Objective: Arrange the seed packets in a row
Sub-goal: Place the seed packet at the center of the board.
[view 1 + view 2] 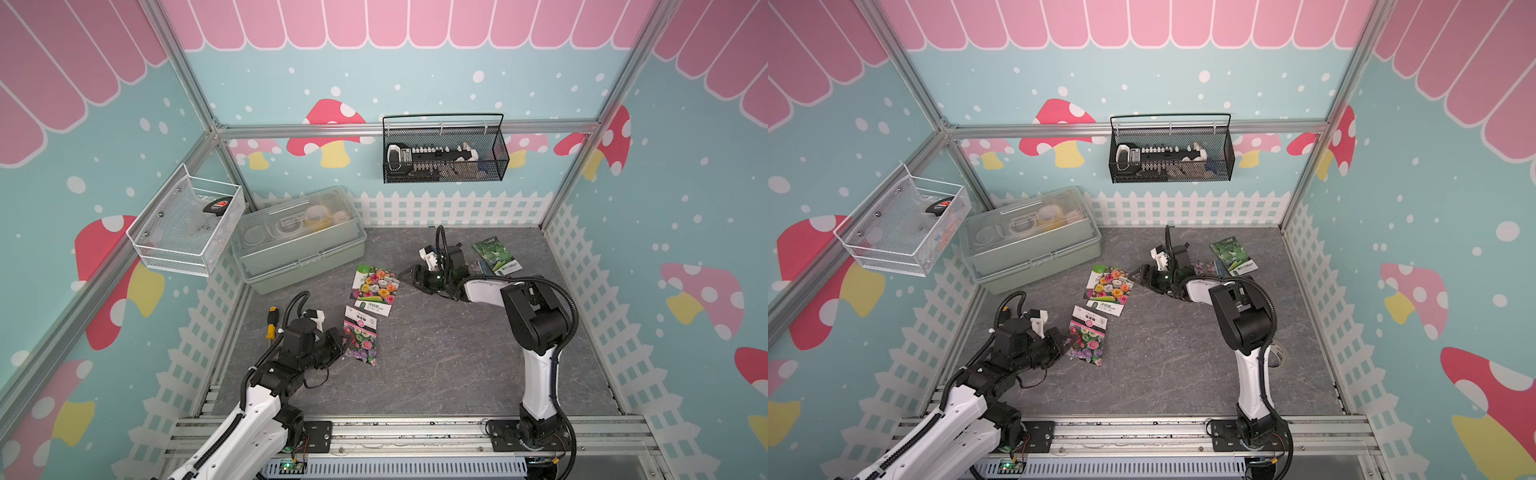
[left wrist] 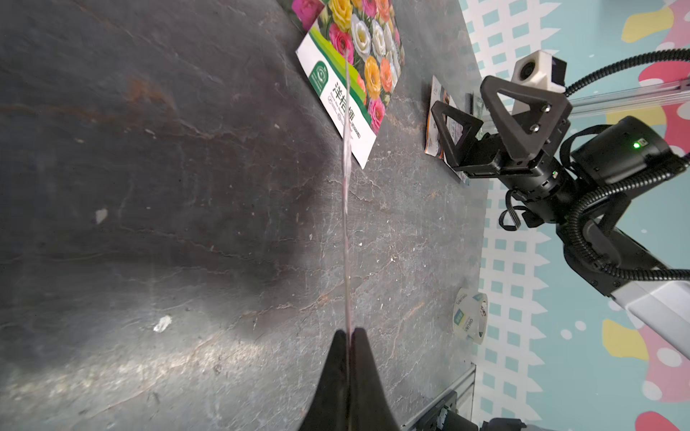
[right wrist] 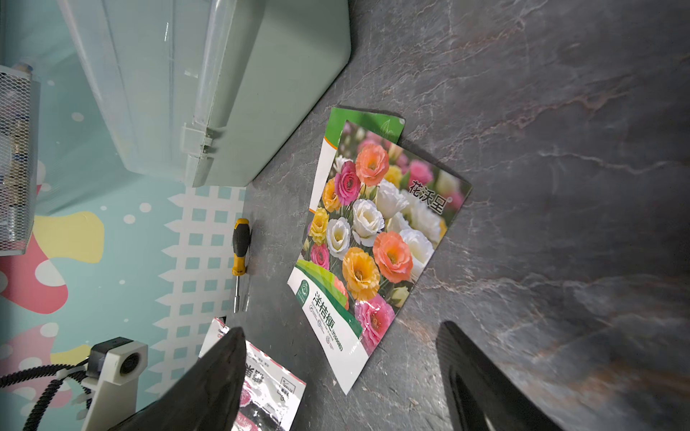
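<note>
On my surface point(image 1: 436, 365) I record a yellow-handled screwdriver point(image 1: 271, 322) by the left wall, a clear tape roll point(image 2: 471, 316) near the right wall and a lidded pale green box point(image 1: 299, 243) at back left, while a white mesh basket point(image 1: 174, 257) and a black mesh basket point(image 1: 496, 160) hang on the walls.

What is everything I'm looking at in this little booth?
seed packets: at least four showing; rose-print packet mid-table, pink-banded packet by the left arm, green packet far right, one more partly hidden behind the right arm
screwdriver: one, yellow and black, left side of table
tape roll: one, clear, right side of table
storage box: one, pale green, clear lid, back left
white basket: one, left wall
black basket: one, back wall
table: one, grey stone look
left tool: black, shut on the pink-banded packet
right tool: black, open, empty, beside the rose-print packet
</note>
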`<action>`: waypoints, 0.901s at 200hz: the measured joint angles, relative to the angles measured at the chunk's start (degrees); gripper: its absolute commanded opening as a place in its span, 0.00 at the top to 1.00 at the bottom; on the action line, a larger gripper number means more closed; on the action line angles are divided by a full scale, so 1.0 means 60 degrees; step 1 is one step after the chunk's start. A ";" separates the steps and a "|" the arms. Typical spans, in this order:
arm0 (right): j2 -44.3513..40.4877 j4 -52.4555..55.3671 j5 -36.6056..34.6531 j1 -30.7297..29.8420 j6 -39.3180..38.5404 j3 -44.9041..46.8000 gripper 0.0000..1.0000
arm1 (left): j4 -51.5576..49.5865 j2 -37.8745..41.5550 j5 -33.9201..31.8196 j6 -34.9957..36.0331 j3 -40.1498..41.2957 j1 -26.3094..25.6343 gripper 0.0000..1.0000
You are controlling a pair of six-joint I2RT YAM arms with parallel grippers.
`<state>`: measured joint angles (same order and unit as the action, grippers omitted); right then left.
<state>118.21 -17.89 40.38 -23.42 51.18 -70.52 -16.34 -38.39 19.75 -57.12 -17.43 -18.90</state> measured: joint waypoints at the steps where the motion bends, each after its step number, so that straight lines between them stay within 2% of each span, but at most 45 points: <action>1: 0.0000 0.0000 0.0000 0.0004 -0.0004 0.0000 0.20 | 0.0022 0.0036 0.0015 -0.0004 0.0047 0.0000 1.00; 49: 0.0004 0.0291 0.0018 0.0000 -0.0317 0.0000 0.20 | 0.0841 0.0590 0.0146 -0.0437 0.1625 0.0222 1.00; 85: 0.0109 0.0419 0.0029 0.0000 -0.0452 0.0000 0.20 | 0.0546 0.0372 0.0047 -0.0455 0.1577 0.0255 0.99; 129: 0.0288 0.0543 0.0025 0.0000 -0.0495 0.0000 0.20 | -0.0193 0.0171 -0.0313 -0.0747 0.1508 0.0262 0.72; 144: 0.0288 0.0561 0.0025 0.0000 -0.0517 -0.0004 0.20 | -0.0401 0.0168 -0.0433 -0.0900 0.1508 0.0262 0.54; 155: 0.0288 0.0561 0.0025 0.0000 -0.0528 -0.0007 0.20 | -0.0572 0.0178 -0.0525 -0.0896 0.1508 0.0262 0.35; 161: 0.0291 0.0561 0.0025 0.0000 -0.0528 -0.0011 0.20 | -0.0565 0.0233 -0.0565 -0.0885 0.1450 0.0270 0.30; 165: 0.0291 0.0561 0.0025 0.0000 -0.0528 -0.0011 0.20 | -0.0623 0.0280 -0.0586 -0.0940 0.1384 0.0266 0.21; 180: 0.0291 0.0561 0.0029 0.0000 -0.0528 -0.0011 0.20 | -0.1042 0.0401 -0.0849 -0.0874 0.1089 0.0270 0.10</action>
<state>119.96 -14.52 40.56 -23.42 48.01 -70.59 -22.59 -35.99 14.66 -62.37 -10.90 -17.28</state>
